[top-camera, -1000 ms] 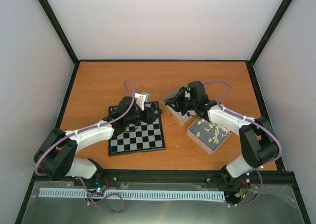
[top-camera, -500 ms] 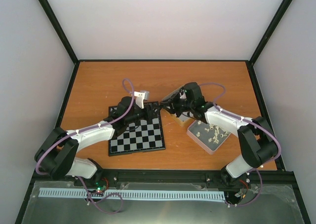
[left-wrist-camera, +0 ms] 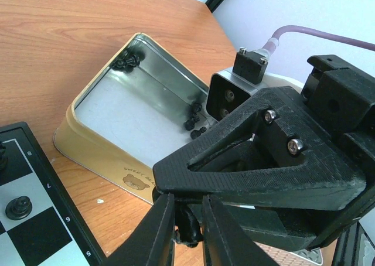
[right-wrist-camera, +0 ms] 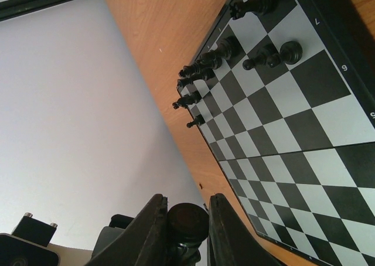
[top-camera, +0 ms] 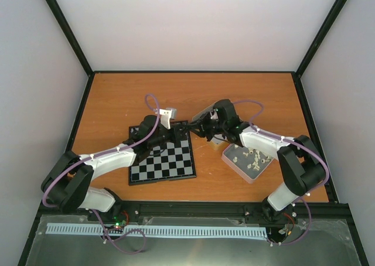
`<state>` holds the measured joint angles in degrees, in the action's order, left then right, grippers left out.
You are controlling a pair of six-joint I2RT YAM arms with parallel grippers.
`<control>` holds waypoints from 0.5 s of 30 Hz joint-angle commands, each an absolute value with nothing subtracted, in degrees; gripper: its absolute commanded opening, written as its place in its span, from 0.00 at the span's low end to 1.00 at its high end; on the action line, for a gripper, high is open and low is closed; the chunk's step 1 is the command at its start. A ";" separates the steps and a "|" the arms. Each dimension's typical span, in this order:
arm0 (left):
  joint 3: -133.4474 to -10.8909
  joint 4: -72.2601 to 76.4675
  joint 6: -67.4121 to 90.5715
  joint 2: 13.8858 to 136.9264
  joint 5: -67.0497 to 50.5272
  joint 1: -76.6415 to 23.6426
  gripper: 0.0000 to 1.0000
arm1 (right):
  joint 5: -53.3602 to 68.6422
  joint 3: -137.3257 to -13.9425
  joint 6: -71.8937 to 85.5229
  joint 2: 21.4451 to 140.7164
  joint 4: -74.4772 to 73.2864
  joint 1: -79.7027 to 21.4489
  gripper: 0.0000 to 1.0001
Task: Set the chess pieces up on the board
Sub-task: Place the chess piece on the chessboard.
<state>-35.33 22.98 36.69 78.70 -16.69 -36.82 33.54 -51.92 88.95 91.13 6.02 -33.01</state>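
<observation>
The left fingers [top-camera: 180, 131] and the right fingers [top-camera: 198, 127] meet tip to tip in the top view, just beside the far right corner of the board [top-camera: 161, 160]. This one board lies flat on the table [top-camera: 117, 96], in front of the left arm [top-camera: 111, 157]. Two tins stand to its right. The far tin [top-camera: 218, 139] is mostly hidden under the right arm [top-camera: 263, 140]. The near tin [top-camera: 249, 167] holds cream-white pieces [top-camera: 251, 154], too small to count here.

In the left wrist view, the left fingers are clenched on one small dark chess piece [left-wrist-camera: 187, 228], one finger on each side of it, over the bare table between board and far tin. Inside this gold-walled tin I see one cluster of dark pieces [left-wrist-camera: 126, 61] in the far corner and about four loose ones near the long wall. One pawn [left-wrist-camera: 20, 206] stands on the board's corner, and a second piece is cut off by the picture edge.

In the right wrist view, the right fingers are closed on one round-based piece [right-wrist-camera: 187, 219], also dark. I cannot tell if it is the same piece. Beyond them, about ten black chessmen [right-wrist-camera: 225, 46] stand in two rows at one edge of the board. Some overlap, so the exact number is not sure.
</observation>
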 commanded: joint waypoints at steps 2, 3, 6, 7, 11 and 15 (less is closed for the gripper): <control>-35.71 22.68 34.25 79.28 -16.27 -37.42 0.17 | 34.97 -53.34 89.89 91.98 8.01 -33.84 0.18; -35.57 22.29 34.09 79.29 -16.18 -37.44 0.17 | 34.98 -53.35 89.99 91.98 8.10 -33.84 0.18; -35.10 21.57 33.91 78.96 -16.05 -37.44 0.17 | 35.15 -53.08 90.53 92.19 8.69 -33.84 0.18; -34.87 21.55 33.97 78.77 -16.05 -37.44 0.16 | 35.20 -52.96 90.79 92.28 8.98 -33.84 0.18; -34.19 21.53 33.89 78.06 -15.37 -37.44 0.05 | 35.09 -52.83 91.08 92.37 9.48 -33.85 0.18; -35.22 18.47 33.09 77.38 -13.02 -37.43 0.01 | 33.55 -53.11 89.11 92.22 8.14 -33.84 0.31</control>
